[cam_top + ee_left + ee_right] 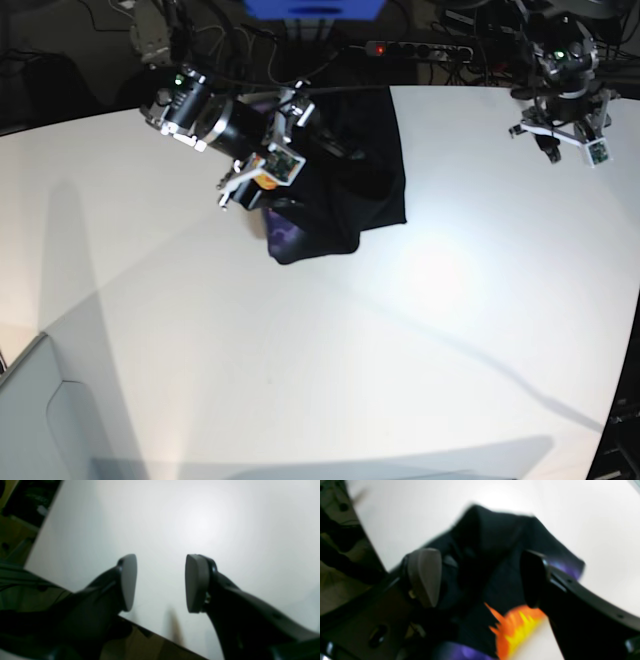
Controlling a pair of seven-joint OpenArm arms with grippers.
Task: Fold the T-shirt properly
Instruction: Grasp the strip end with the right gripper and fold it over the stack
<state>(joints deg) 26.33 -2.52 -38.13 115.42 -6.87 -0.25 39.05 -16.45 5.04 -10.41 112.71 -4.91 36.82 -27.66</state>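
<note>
The T-shirt point(355, 175) lies bunched on the white table point(400, 330) at the back middle, black with a purple patch at its near edge. In the right wrist view the T-shirt point(500, 535) fills the middle, blurred, with orange-yellow sun print and purple showing low down. My right gripper point(480, 580) hangs over it with its jaws wide open and cloth seen in the gap behind them; its fingers point(425, 577) grip nothing. In the base view the right gripper point(295, 120) is at the shirt's left side. My left gripper point(162, 582) is open and empty over bare table, far right of the shirt point(555, 140).
The table's edge point(155, 632) runs just under the left gripper, with dark floor and cables beyond. A power strip point(420, 48) and a blue box point(315, 8) sit behind the table's back edge. White tabletop stretches in front of the shirt.
</note>
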